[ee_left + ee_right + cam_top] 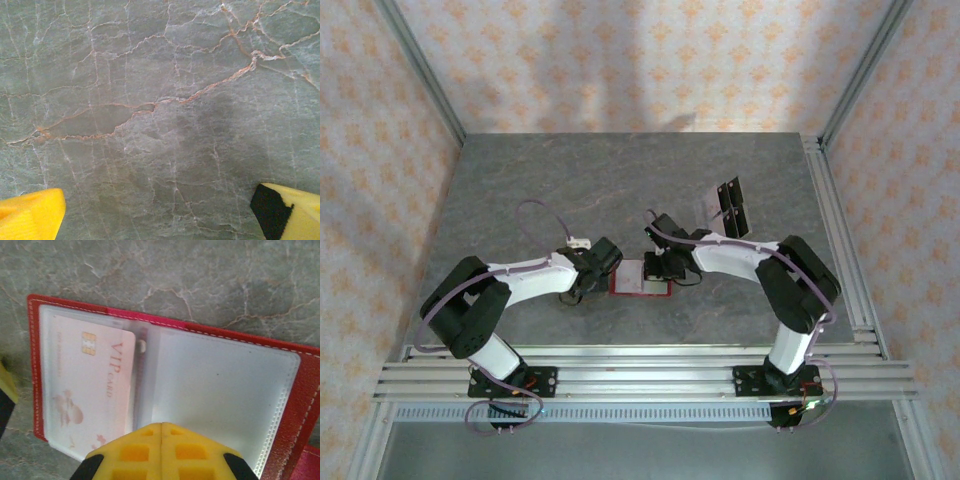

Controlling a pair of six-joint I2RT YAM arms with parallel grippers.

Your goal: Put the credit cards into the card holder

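The right fingers (135,452) are pressed flat together with nothing between them. They hang over the open card holder (307,390), at the edge of its pale lining; whether they touch it I cannot tell. The left fingers (30,215) stand spread wide and empty over bare tabletop (160,100), just left of the holder. Seen from above, the holder lies open on the tabletop between the two arms, around the middle and toward the near side. One card, the VIP card (95,385), sits under the clear sleeve of one half, and to my eye it is pushed in right up to the fold. The pocket in the other half is empty. Further out, to the right and farther back, a black rack or box with a pale panel stands on the stone, well apart from the holder. Whether it holds any cards I cannot make out surely. So I'd judge the job begun, not finished. One card is stowed, any others wait to be fetched and slid in, and nothing is in hand right now.
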